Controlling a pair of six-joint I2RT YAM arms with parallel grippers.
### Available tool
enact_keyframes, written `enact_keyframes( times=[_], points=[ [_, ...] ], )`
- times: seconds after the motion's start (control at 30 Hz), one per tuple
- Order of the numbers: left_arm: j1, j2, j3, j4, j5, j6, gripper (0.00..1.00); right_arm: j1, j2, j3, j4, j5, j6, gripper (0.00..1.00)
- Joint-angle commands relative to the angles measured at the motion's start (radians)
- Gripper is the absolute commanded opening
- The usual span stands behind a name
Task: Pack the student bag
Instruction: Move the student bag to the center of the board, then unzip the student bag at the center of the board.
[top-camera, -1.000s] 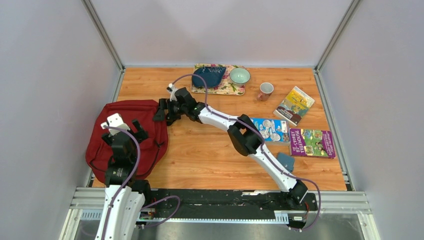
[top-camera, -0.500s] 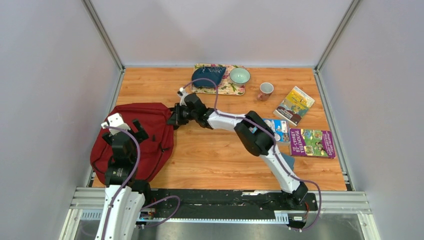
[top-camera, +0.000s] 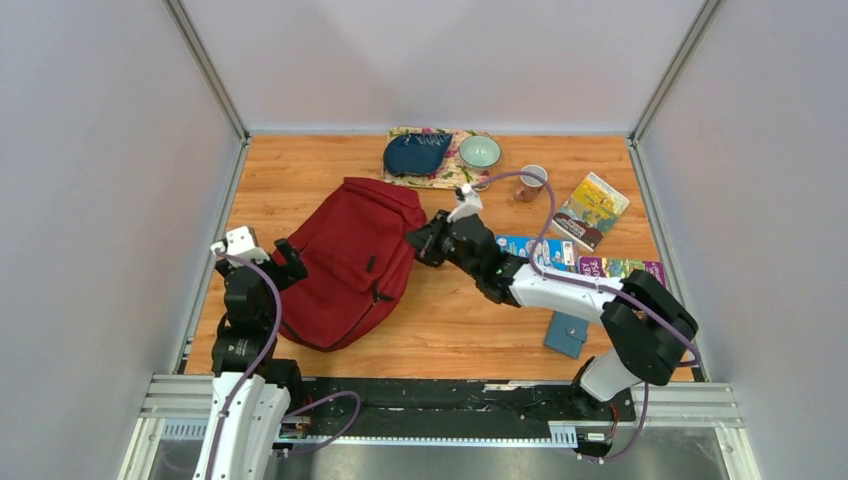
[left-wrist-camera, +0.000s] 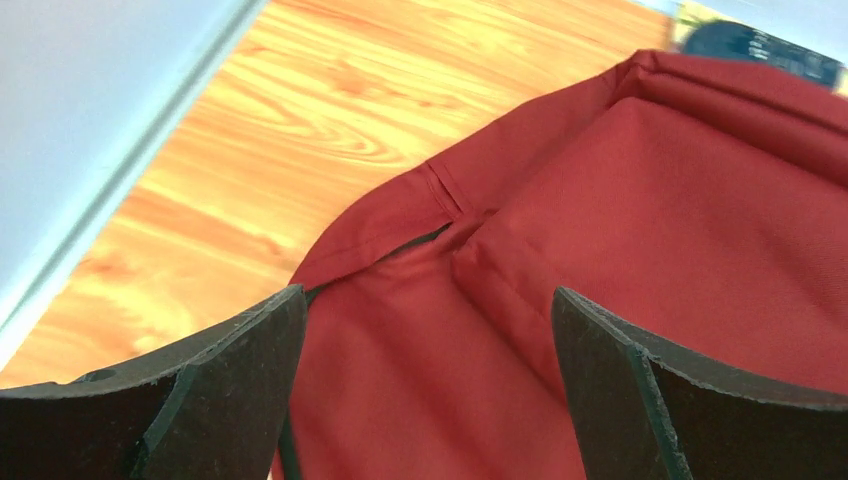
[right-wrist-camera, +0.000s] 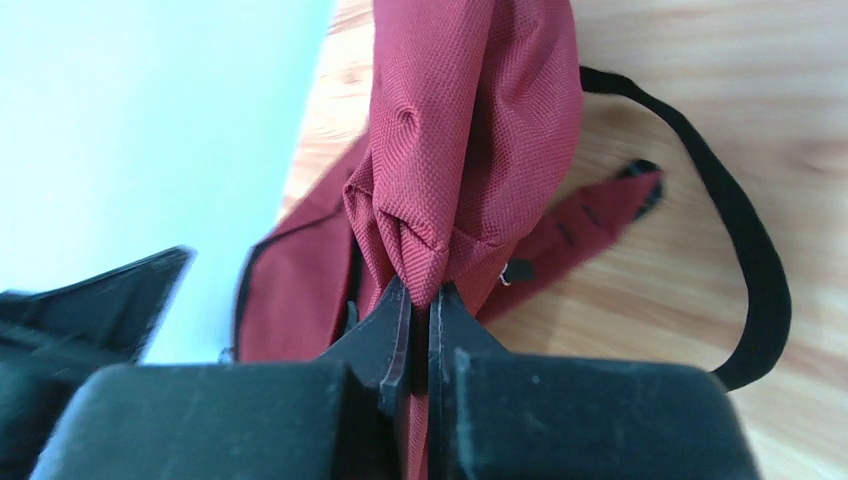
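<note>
The right gripper (right-wrist-camera: 420, 300) pinched a fold of the student bag (right-wrist-camera: 480, 120) (soft, likely to sag); the left gripper (left-wrist-camera: 425, 340) hung spread above it.

White links (top-camera: 560, 290), black joints (top-camera: 650, 335), lilac cables (top-camera: 272, 315) and black end effector fingers (left-wrist-camera: 200, 400) make up both arms.

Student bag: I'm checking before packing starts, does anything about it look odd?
The student bag lies askew, diagonal on the table, with a fold of its red fabric bunched and pinched between the right gripper's fingers. A black strap trails loose beside it. No damage shows.
</note>
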Motion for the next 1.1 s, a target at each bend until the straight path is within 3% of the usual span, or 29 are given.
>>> enact_keyframes(
  times=[0.0, 0.17, 0.33, 0.47, 0.63, 0.8, 1.07],
  points=[
    [0.01, 0.015, -0.025, 0.12, 0.272, -0.064, 0.99, 0.001, -0.099, -0.169, 0.087, 0.299, 0.137, 0.0],
    [0.01, 0.105, -0.027, 0.187, 0.517, -0.196, 0.99, 0.055, -0.196, -0.31, 0.11, 0.497, 0.186, 0.0],
    [-0.015, 0.177, -0.013, 0.215, 0.769, -0.256, 0.97, 0.058, -0.214, -0.319, 0.082, 0.524, 0.177, 0.0],
    [-0.221, 0.191, -0.001, 0.128, 0.695, -0.207, 0.97, 0.055, -0.222, -0.306, 0.046, 0.564, 0.162, 0.0],
    [-0.523, 0.236, -0.004, 0.091, 0.487, -0.173, 0.94, 0.055, -0.224, -0.292, 0.023, 0.521, 0.156, 0.0],
    [-0.653, 0.317, -0.005, 0.149, 0.401, -0.161, 0.83, 0.056, -0.227, -0.29, 0.017, 0.491, 0.151, 0.0],
    [-0.748, 0.443, -0.017, 0.269, 0.329, -0.172, 0.78, 0.056, -0.251, -0.295, 0.012, 0.466, 0.136, 0.0]
  ],
)
